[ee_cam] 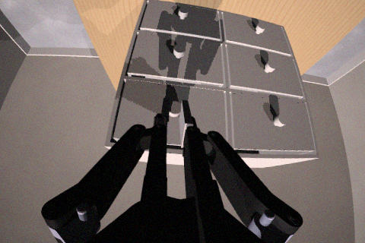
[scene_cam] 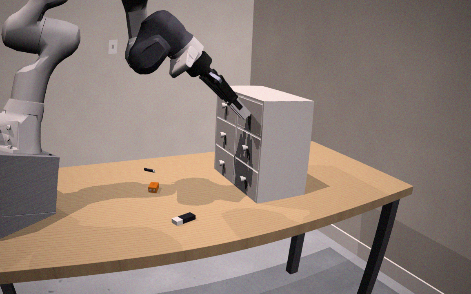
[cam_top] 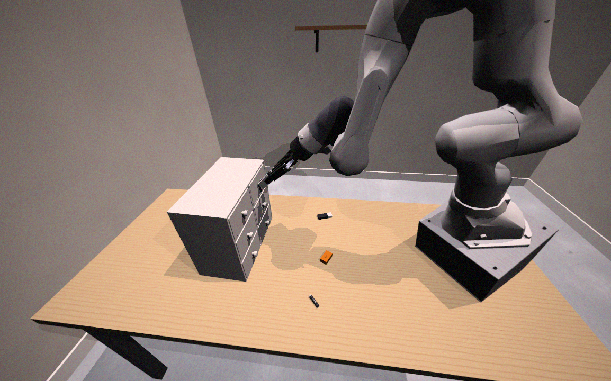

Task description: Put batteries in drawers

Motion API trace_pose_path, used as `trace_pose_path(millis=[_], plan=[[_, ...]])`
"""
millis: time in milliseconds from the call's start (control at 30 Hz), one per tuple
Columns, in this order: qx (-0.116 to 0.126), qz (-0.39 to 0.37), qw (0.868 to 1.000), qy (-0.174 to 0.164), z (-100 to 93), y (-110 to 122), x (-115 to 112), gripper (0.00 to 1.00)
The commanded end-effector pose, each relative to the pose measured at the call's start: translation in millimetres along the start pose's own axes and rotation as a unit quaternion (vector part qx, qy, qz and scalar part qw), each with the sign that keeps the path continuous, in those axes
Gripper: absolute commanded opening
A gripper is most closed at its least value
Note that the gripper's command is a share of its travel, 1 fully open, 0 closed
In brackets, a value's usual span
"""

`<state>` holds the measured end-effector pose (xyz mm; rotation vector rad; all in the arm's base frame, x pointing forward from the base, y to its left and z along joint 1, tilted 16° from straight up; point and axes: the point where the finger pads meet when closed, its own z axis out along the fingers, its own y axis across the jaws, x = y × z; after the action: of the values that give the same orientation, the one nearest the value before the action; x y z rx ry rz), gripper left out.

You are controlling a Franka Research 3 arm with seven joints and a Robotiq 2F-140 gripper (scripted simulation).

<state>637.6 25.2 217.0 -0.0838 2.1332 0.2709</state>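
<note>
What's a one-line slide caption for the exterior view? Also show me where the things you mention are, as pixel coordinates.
Robotiq gripper (scene_cam: 245,116) at the top-row right drawer (scene_cam: 254,105) of the white chest (scene_cam: 284,146); both batteries (scene_cam: 149,170) (scene_cam: 153,187) on the table.

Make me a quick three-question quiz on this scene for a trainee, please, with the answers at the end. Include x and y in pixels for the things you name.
1. Facing the fronts, which drawer's knob (ee_cam: 174,114) is between the gripper's (cam_top: 261,185) (scene_cam: 245,116) (ee_cam: 176,107) fingers? A) bottom left B) top right C) middle left
2. True or false: the AAA battery is in a drawer.
3. Fill in: the ____ battery is orange.

Key: 1. B; 2. False; 3. nine-volt (cam_top: 326,257) (scene_cam: 153,187)
</note>
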Motion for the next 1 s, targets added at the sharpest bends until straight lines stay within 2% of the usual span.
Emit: trace_pose_path(millis=[0,967], plan=[[0.0,0.001,1.0,0.001,0.6,-0.6,0.7,0.08],[0.0,0.001,1.0,0.001,-2.7,-0.6,3.9,0.08]])
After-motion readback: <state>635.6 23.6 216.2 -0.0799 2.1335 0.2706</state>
